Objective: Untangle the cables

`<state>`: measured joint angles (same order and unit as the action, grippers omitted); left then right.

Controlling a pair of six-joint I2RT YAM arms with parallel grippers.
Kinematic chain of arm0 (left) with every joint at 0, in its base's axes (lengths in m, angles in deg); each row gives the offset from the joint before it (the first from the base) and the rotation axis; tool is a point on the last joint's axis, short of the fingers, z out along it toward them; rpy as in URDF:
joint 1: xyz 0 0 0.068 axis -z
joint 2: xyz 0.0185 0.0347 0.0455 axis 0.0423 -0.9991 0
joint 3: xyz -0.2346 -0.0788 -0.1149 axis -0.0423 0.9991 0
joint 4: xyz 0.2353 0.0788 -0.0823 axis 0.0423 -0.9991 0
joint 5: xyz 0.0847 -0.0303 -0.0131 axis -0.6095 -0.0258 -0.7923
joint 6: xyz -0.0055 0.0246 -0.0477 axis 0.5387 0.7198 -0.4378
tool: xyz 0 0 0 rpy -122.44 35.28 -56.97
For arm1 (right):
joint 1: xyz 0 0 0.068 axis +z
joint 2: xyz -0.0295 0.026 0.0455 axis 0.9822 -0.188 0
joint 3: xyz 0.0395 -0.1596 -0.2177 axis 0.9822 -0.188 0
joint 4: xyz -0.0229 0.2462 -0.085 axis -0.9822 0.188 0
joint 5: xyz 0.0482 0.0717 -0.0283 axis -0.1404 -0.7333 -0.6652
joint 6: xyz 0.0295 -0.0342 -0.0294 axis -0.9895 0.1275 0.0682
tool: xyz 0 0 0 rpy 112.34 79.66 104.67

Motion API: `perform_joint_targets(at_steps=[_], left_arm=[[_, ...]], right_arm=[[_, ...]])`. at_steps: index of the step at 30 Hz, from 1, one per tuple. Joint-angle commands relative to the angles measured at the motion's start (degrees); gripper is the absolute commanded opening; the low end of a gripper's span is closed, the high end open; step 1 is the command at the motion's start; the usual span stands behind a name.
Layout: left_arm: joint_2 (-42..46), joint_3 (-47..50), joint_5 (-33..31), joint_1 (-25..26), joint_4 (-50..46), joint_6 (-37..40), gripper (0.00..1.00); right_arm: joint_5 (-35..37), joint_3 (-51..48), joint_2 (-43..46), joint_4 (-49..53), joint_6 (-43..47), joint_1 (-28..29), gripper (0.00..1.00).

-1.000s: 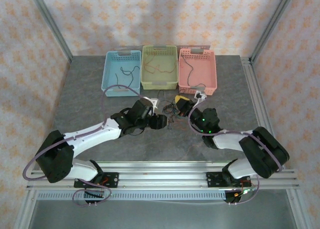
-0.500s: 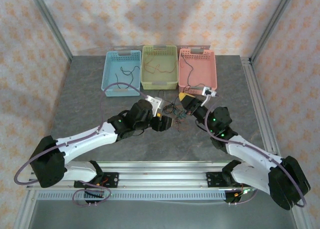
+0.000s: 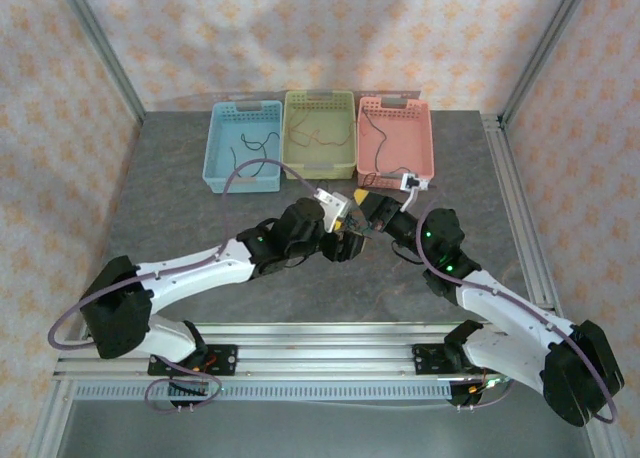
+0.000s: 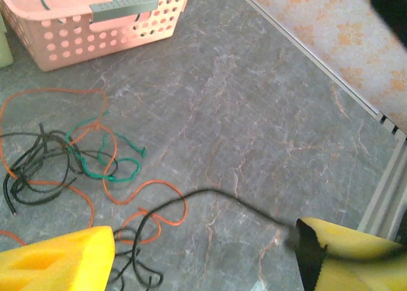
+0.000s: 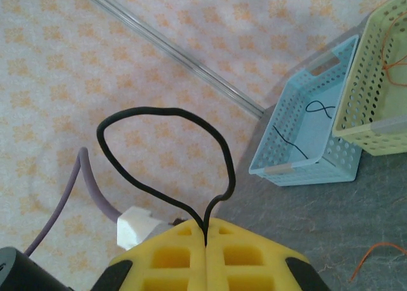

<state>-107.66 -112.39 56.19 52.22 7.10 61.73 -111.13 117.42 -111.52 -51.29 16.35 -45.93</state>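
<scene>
Top external, left arm: it has stretched forward and right; the left end effector (image 3: 348,233) now sits at the near edge of the cables (image 4: 70,157).
Left end effector: its jaws have spread and stand wide apart, with nothing clamped. One black strand trails toward its right finger (image 4: 343,253); contact cannot be told.
Cables: orange, black and green strands lie bunched on the worktop (image 4: 254,113), left of centre in the left wrist view.
Right arm: its gripper has risen nearly in place, while its elbow has swung out to the near right.
Right end effector (image 5: 205,237): stays closed, gripping a black cable (image 5: 159,111) that loops above the pads.
Far row: the blue basket (image 5: 305,157) holds black wire.
Task meaning: one strand is probably being drawn out while the left prepares to take another. Separation has begun but is not complete.
</scene>
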Motion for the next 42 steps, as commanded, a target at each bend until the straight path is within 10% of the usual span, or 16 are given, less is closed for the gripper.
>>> perform_joint_targets(at_steps=[1,6,15,22,32,42], left_arm=[[-1.5,-2.8,-3.6,0.2,2.8,1.0,0.74],[-2.9,-3.7,-3.7,0.2,4.6,0.4,0.59],[0.1,-1.7,-4.8,0.2,5.8,-1.3,0.0],[5.1,0.1,-2.8,0.1,2.4,-4.6,0.0],[15.5,-3.2,-5.7,-0.3,-8.6,-7.3,0.0],[19.9,-4.6,-8.8,-0.3,-13.1,-6.9,0.0]], right_arm=[[-2.4,2.1,1.2,1.0,-0.6,0.2,0.0],[-3.2,2.0,1.0,1.4,0.1,0.2,0.0],[-3.0,1.8,1.2,2.7,3.0,0.2,0.0],[4.6,3.0,3.9,10.8,10.7,-1.0,0.55],[-0.7,-6.3,14.7,7.3,24.4,-2.2,0.57],[-7.1,-13.7,4.8,-8.5,24.4,3.4,0.58]])
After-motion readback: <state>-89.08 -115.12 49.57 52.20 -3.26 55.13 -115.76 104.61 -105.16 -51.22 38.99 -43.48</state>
